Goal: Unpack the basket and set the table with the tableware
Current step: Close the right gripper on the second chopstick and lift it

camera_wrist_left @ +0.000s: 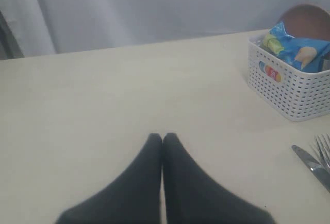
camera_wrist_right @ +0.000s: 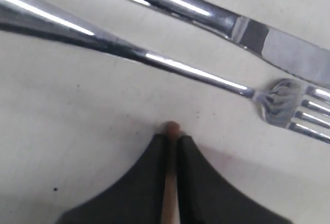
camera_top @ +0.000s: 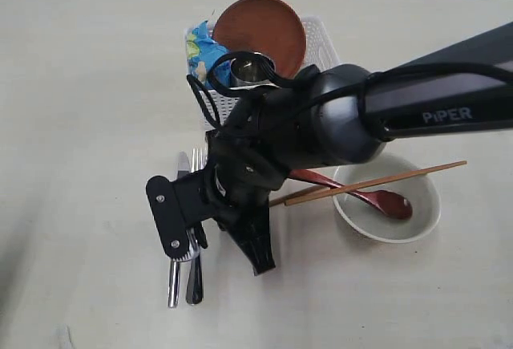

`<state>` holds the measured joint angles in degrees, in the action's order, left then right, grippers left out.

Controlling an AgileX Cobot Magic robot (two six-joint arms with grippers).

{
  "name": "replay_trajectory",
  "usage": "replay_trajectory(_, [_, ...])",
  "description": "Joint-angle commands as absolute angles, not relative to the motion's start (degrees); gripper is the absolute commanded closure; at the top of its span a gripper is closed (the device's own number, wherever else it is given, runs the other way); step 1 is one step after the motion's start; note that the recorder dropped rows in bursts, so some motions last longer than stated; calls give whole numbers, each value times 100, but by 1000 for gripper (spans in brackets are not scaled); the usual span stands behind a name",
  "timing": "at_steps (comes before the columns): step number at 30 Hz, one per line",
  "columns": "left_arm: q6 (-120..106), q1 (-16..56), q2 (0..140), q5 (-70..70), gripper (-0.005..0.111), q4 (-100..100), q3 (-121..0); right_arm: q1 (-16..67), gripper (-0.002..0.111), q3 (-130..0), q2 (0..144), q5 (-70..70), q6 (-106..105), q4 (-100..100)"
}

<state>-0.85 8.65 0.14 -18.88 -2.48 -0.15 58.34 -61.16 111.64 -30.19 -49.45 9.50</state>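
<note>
My right gripper (camera_wrist_right: 171, 136) is pinched nearly closed on the end of the wooden chopsticks (camera_wrist_right: 171, 127); I cannot tell whether I hold one or both. It sits low over the table (camera_top: 80, 124), just beside the fork (camera_wrist_right: 196, 72) and knife (camera_wrist_right: 278, 46), which lie side by side. One chopstick slants across the white bowl (camera_top: 353, 217), where the red spoon (camera_top: 385, 201) rests. My left gripper (camera_wrist_left: 163, 140) is closed on nothing. The basket (camera_wrist_left: 289, 87) holds the plate (camera_top: 260, 32), cup (camera_top: 250, 68) and snack bag (camera_top: 200, 56).

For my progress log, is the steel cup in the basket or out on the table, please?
In: the steel cup sits inside the basket, next to the plate.
</note>
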Motion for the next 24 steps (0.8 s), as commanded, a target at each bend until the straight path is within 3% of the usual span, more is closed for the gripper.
replay_trajectory(1, [-62, 854, 0, -1832, 106, -255, 0, 5902, 104, -6103, 11234, -2869, -5013, 1074])
replay_trajectory(24, [-62, 854, 0, -1832, 106, -255, 0, 6301, 104, -7404, 11208, -3855, -5018, 1689])
